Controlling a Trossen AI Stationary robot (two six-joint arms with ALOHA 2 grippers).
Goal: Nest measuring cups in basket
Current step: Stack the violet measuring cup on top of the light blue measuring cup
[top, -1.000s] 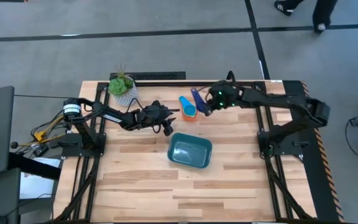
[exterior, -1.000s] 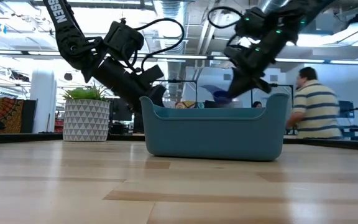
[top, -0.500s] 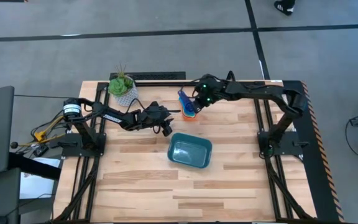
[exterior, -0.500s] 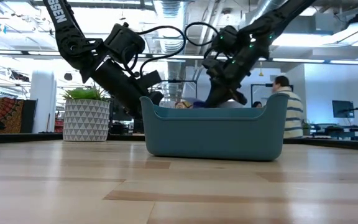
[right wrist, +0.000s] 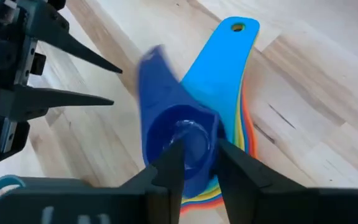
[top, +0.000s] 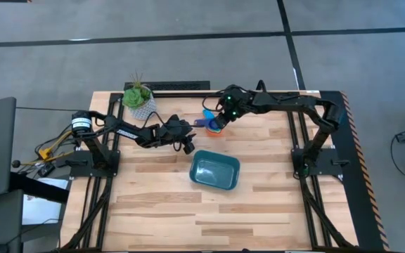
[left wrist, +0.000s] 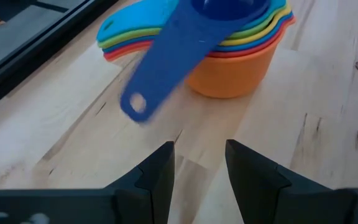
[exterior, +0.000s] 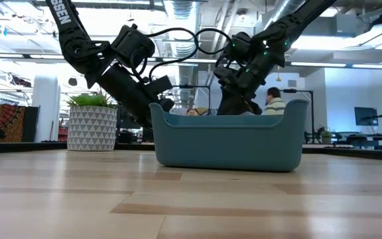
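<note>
The measuring cups [top: 214, 126] stand nested on the table beyond the teal basket [top: 215, 171]: an orange cup [left wrist: 232, 68] at the bottom, with red, yellow, green and light blue rims above it. A dark blue cup [right wrist: 182, 134] sits on top. My right gripper [right wrist: 201, 158] is over the stack, opening on that top cup. My left gripper [left wrist: 197, 165] waits open just left of the stack [left wrist: 241, 43], pointing at it and touching nothing. In the low view the basket [exterior: 231, 143] hides the stack. My right gripper is letting go of the dark blue cup's bowl [right wrist: 194, 140], coming from above and pointing down. One finger [right wrist: 173, 162] seems to be inside the bowl and the other [right wrist: 229, 162] outside its wall. The cup sits in the top of the stack, and its handle [left wrist: 166, 62] sticks out toward my left gripper.
A white patterned pot with a green plant [top: 140, 98] stands at the far left of the table, behind my left arm. The basket lies near the table's middle. Bare wood stretches toward the near edge [top: 209, 225]. A person [exterior: 274, 103] shows in the room behind.
My right gripper has moved left and down from beside the stack to right over it, carrying the dark blue cup. The cup was lifted clear and now sits in the top of the stack. Its handle has swung round from the far side toward my left gripper.
</note>
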